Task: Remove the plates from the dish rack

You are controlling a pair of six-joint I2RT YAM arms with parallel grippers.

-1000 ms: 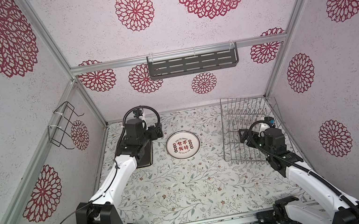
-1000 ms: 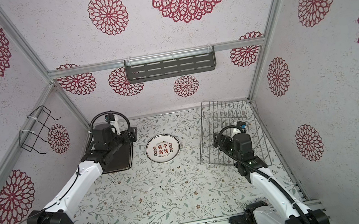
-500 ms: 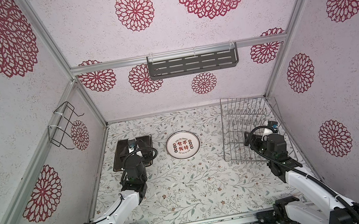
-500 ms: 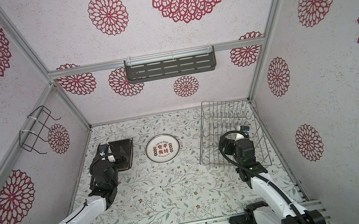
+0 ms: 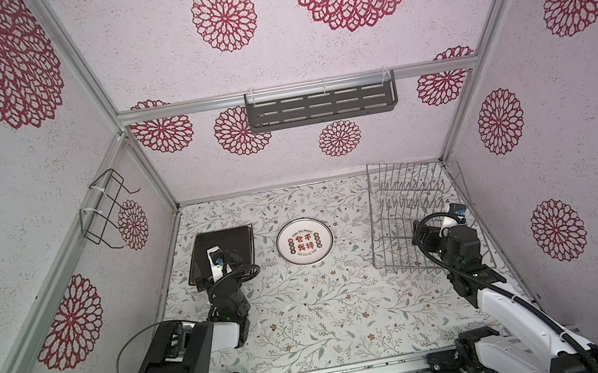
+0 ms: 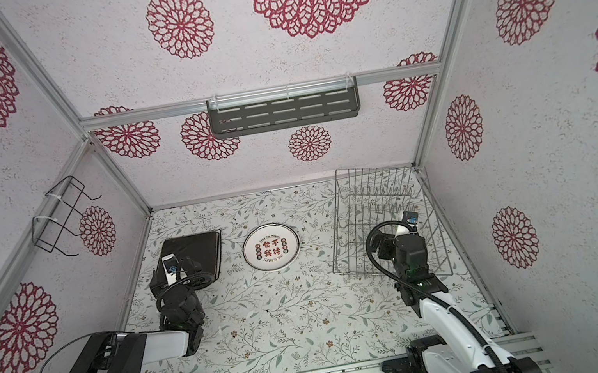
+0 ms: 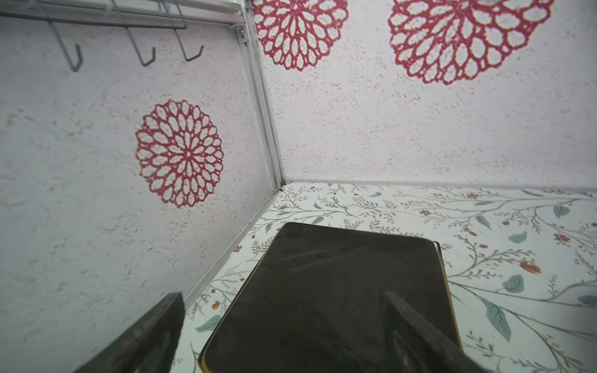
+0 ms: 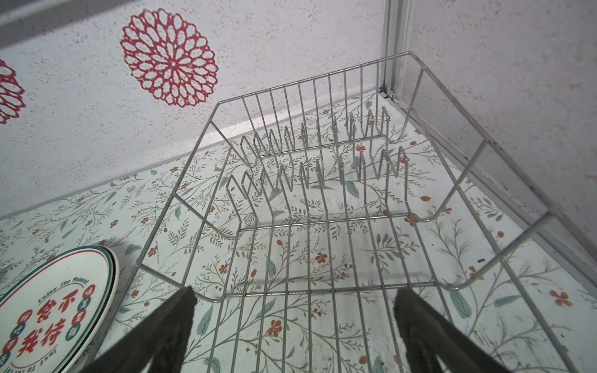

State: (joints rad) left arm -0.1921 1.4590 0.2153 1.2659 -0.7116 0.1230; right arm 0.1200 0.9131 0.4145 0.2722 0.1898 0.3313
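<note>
A: While both arms hover low, how do their jaws stand?
B: Left jaws are spread wide, gripping nothing, above a black plate (image 7: 339, 290) lying flat on the worktop (image 5: 311, 317). Right jaws, spread too, hang over the rack (image 8: 323, 220) at its near end; a round plate (image 8: 55, 306) lies beside them, outside it.

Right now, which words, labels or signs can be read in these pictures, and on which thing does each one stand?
"Enjoy The Moment": arched on the round white plate.
"食不我待": large red characters at its middle.
Small badges beside them, and the line below: too small or cut off to read.
Black square plate, dish rack: no text.
</note>
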